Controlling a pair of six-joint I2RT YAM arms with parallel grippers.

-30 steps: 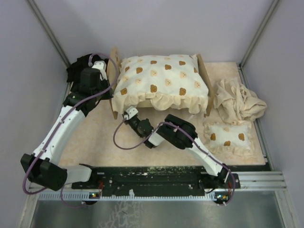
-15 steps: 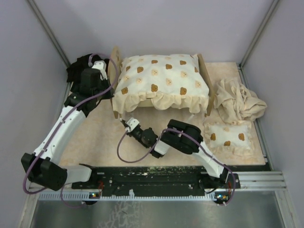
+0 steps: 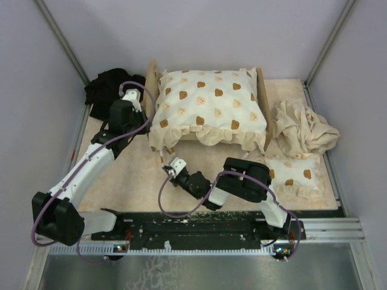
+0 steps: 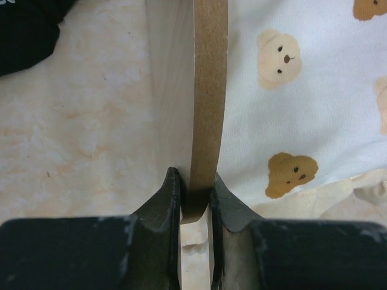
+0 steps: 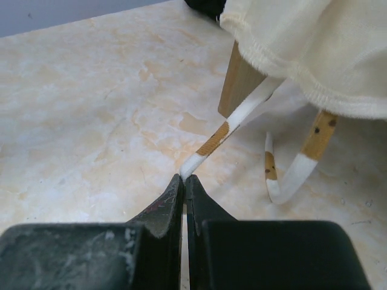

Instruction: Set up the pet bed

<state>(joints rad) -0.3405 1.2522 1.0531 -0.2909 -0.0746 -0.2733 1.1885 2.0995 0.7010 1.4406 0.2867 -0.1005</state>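
Left gripper [image 4: 195,181] clamped on the thin edge of an upright wooden end board [image 4: 208,90], one finger on each face. Right gripper [image 5: 184,178] closed, pinching the tip of a white-and-brown tie [image 5: 233,124] that ran taut up under the frilled cushion [image 3: 208,106]. We logged the pet bed [image 3: 262,103] at the far middle of the table [image 3: 133,175], long axis running left to right, the clamped board at its left end, cushion covering its top

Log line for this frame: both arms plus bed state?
left jaws: clamped on pet bed end board | right jaws: shut, pinching cushion tie | frilled cushion: lying on pet bed
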